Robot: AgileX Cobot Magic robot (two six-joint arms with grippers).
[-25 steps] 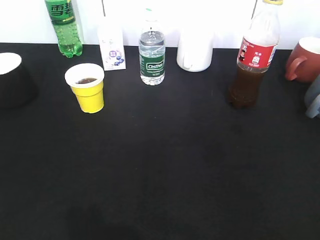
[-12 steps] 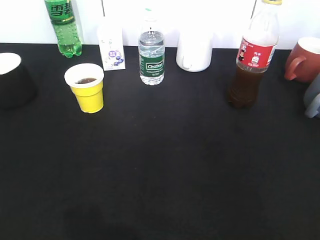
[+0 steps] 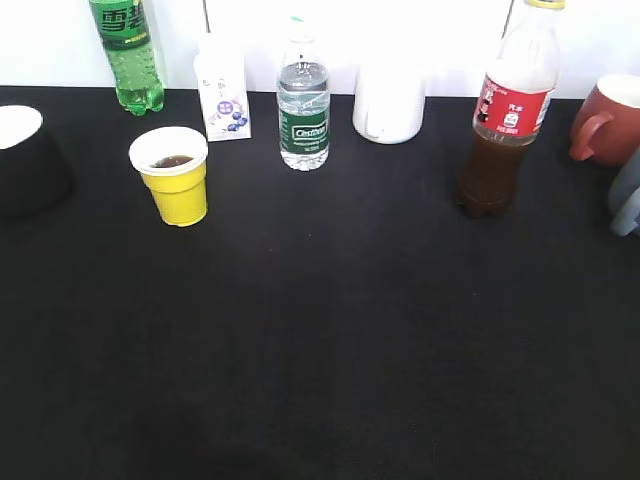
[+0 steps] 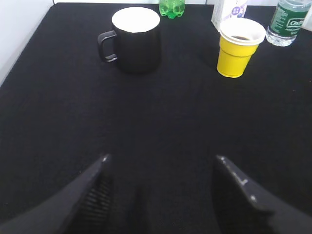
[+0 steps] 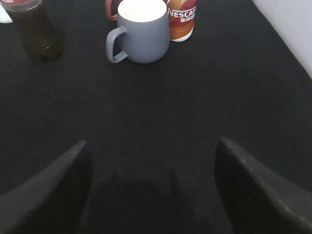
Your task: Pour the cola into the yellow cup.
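item: cola. tall clear bottle, red label, yellow cap, dark drink filling its lower part; we find it upright near the table's far edge, toward the right end, free of both grippers.

item: yellow cup. upright, set in from the far left corner, a little dark liquid visible at the bottom; well apart from the cola.

item: left gripper. we see its jaws spread wide over bare black cloth, holding nothing, short of the yellow cup and a black mug.

item: right gripper. jaws likewise spread, empty, over the cloth at the right end; ahead of it a grey mug and a nescafe can.

other items along the far edge: green soda bottle, small carton, water bottle, white jug, reddish mug.
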